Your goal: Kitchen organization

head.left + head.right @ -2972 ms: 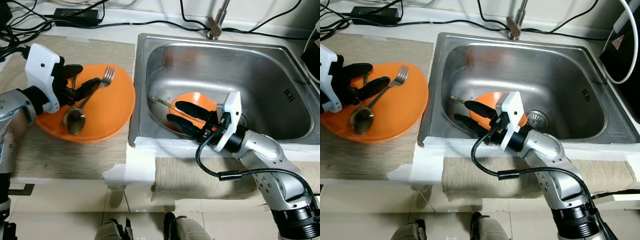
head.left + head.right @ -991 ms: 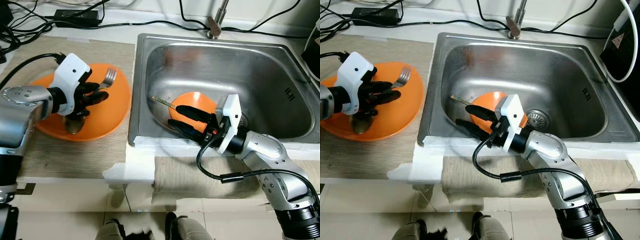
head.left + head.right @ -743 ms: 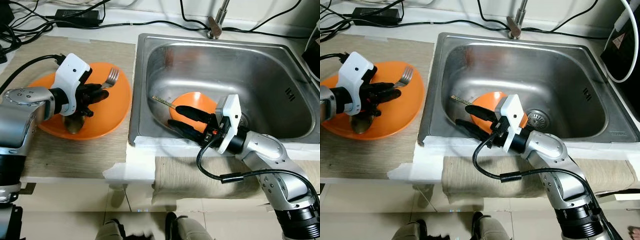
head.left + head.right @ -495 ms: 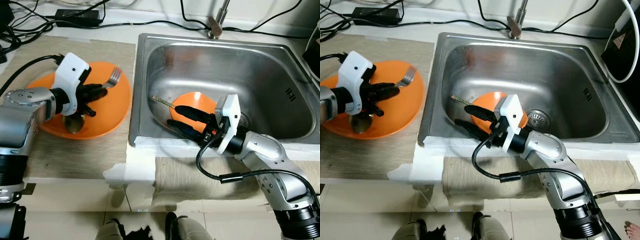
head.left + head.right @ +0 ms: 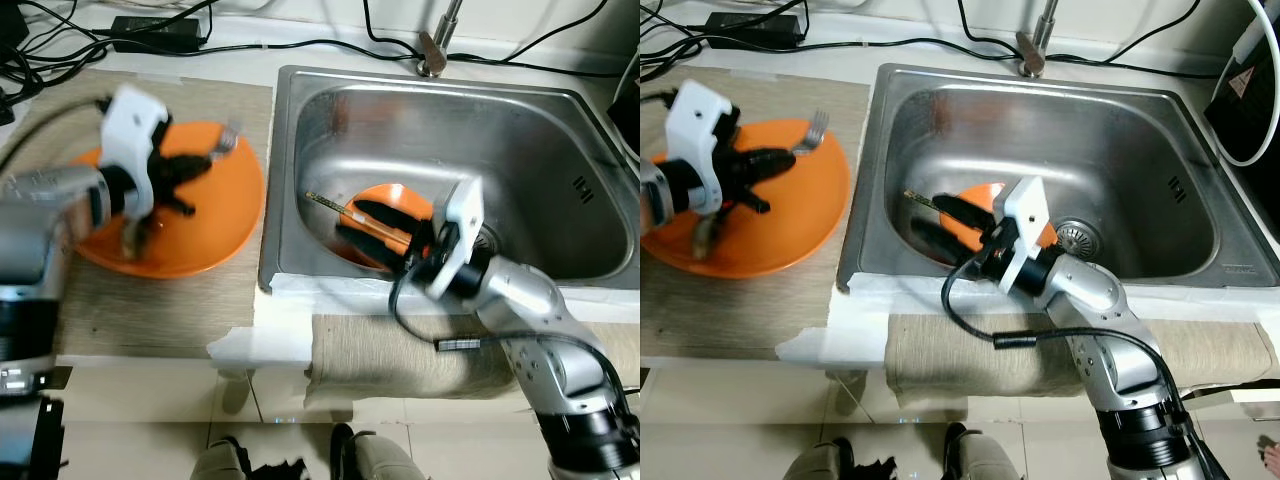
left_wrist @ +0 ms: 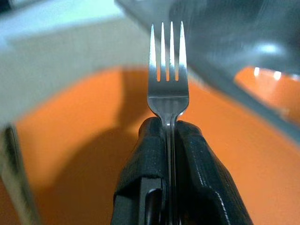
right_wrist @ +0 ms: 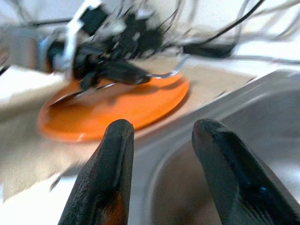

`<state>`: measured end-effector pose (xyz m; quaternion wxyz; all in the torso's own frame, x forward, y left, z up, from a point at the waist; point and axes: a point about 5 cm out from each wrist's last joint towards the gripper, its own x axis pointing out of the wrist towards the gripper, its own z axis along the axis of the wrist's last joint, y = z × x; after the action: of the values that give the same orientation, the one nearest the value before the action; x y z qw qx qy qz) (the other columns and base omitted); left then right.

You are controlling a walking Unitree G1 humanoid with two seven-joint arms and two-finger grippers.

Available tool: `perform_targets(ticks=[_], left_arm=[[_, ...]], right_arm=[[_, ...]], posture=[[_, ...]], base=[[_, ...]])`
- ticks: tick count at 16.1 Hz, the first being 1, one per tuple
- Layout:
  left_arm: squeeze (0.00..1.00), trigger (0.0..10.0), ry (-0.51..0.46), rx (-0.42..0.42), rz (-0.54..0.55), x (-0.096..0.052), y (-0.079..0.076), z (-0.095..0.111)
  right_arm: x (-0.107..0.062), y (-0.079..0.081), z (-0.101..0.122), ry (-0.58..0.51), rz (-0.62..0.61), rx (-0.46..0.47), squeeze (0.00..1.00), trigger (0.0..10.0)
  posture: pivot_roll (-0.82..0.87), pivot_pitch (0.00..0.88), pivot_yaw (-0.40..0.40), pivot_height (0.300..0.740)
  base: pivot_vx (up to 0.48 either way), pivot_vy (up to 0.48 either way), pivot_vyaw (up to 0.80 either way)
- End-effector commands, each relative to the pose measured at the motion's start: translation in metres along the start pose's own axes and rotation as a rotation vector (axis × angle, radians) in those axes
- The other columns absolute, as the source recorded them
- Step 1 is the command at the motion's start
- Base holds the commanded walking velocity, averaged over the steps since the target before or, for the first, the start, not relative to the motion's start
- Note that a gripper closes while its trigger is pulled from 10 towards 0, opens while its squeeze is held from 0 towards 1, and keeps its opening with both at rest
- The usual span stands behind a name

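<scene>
Left gripper (image 6: pixel 169 136) is clamped on a fork (image 6: pixel 168 84) – fingers (image 6: pixel 150 159) pressed on the neck just below the tines, which stick out past the tips. In the head views we see it held above the big orange plate (image 5: pixel 210 225) on the wooden counter (image 5: pixel 120 310), left of the sink; that arm is blurred. A spoon (image 5: pixel 708 232) hangs down beneath the gripper, by the plate's left part; blur means we can't tell whether it's gripped or resting.

Right gripper (image 5: pixel 952 222) is above the steel sink (image 5: pixel 1120 150), both black fingers (image 7: pixel 105 178) spread apart w/ nothing between them. They reach over a small orange dish (image 5: pixel 395 200) lying on the sink bottom near the front wall. A thin stick-like utensil (image 5: pixel 330 204) lies across that dish, its tip pointing toward the sink's left wall – below the upper finger.

Other bits: drain (image 5: pixel 1076 240) sits just right of the dish, tap (image 5: pixel 434 45) at the sink's back edge. White cloth (image 5: pixel 255 335) and a grey towel (image 5: pixel 400 360) drape over the counter's front edge below the right arm. Black cables (image 5: pixel 300 45) and a power adapter (image 5: pixel 150 33) run along the back of the counter. White cable (image 5: pixel 1245 60) at the far right, next to a dark appliance.
</scene>
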<state>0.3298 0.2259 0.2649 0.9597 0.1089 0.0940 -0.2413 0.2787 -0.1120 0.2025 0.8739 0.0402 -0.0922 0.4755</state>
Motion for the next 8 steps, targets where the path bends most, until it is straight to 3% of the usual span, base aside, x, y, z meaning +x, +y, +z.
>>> perform_targets(ticks=[1, 2, 6, 8], left_arm=[[0.00, 0.0, -0.092, 0.033, 0.008, -0.004, -0.003, 0.022], [0.00, 0.0, -0.118, 0.048, 0.008, -0.005, -0.005, 0.029], [0.00, 0.0, -0.187, 0.133, 0.022, -0.004, -0.017, 0.047], [0.00, 0.0, -0.212, 0.111, 0.006, 0.000, -0.025, 0.050]], right_arm=[[-0.002, -0.009, 0.007, -0.045, -0.061, 0.041, 0.93, 10.0], [-0.001, -0.011, 0.009, -0.068, -0.076, 0.066, 1.00, 10.0], [0.012, -0.013, 0.018, -0.171, -0.118, 0.161, 1.00, 10.0], [0.017, -0.012, 0.020, -0.193, -0.111, 0.194, 1.00, 10.0]], posture=[[-0.12, 0.168, -0.069, 0.740], [-0.12, 0.166, -0.070, 0.740], [-0.12, 0.167, -0.076, 0.740], [-0.11, 0.167, -0.081, 0.740]], base=[[0.000, 0.000, 0.00], [0.000, 0.000, 0.00], [0.000, 0.000, 0.00], [0.000, 0.000, 0.00]])
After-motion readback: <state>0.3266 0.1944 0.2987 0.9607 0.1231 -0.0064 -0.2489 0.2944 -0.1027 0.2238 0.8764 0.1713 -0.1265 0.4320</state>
